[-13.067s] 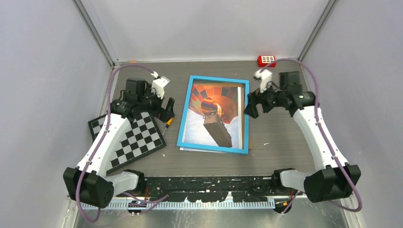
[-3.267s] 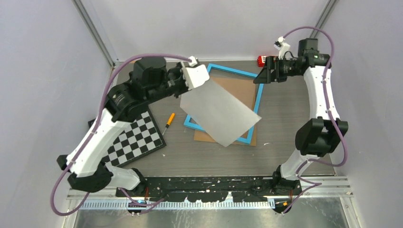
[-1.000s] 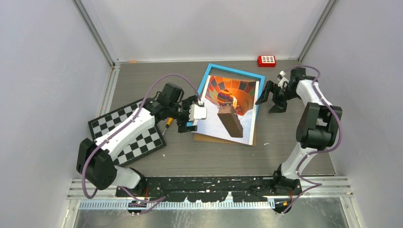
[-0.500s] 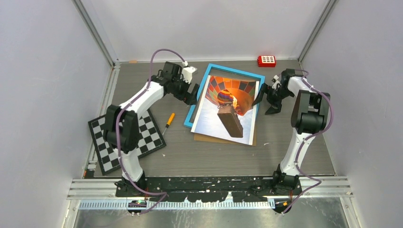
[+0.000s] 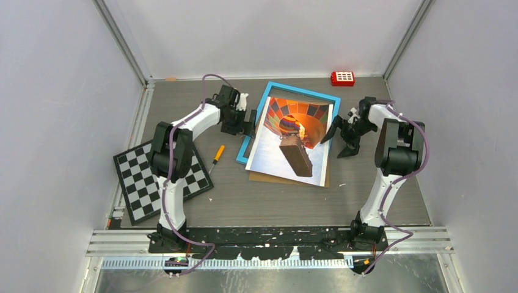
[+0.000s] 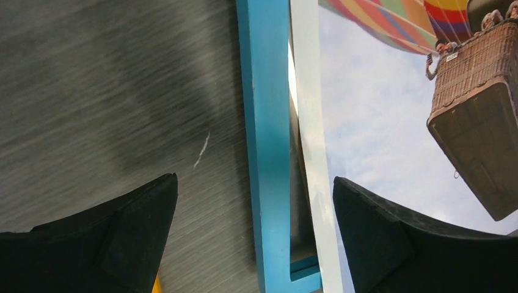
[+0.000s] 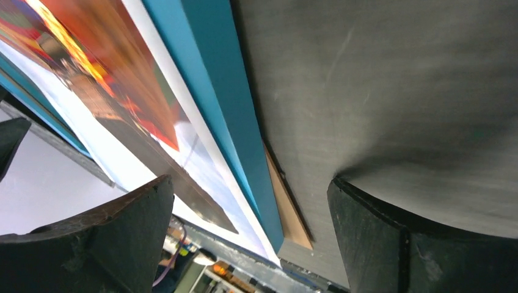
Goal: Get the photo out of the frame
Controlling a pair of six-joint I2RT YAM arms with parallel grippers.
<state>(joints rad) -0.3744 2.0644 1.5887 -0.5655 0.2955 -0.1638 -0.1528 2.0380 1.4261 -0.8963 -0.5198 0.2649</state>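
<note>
The photo [image 5: 292, 141] lies face up and skewed on top of the blue frame [image 5: 299, 91], covering most of it. The brown backing board [image 5: 278, 178] shows under the photo's near edge. My left gripper [image 5: 249, 122] is open and empty above the frame's left bar. The left wrist view shows that bar [image 6: 266, 152] and the photo's white margin [image 6: 308, 152] between the open fingers [image 6: 122, 244]. My right gripper [image 5: 337, 140] is open and empty at the frame's right edge. The right wrist view shows the blue bar [image 7: 220, 122], the photo [image 7: 122, 110] and the brown backing [image 7: 287, 207].
A black-and-white chequered board [image 5: 162, 180] lies at the left by the left arm. A screwdriver with an orange handle [image 5: 216, 157] lies between it and the frame. A red block [image 5: 342, 78] sits at the back right by the wall.
The photo, held up back side out by my left gripper earlier, now lies face up on the frame, let go. The left gripper moved to the frame's left bar. The right gripper came down beside the right edge.
</note>
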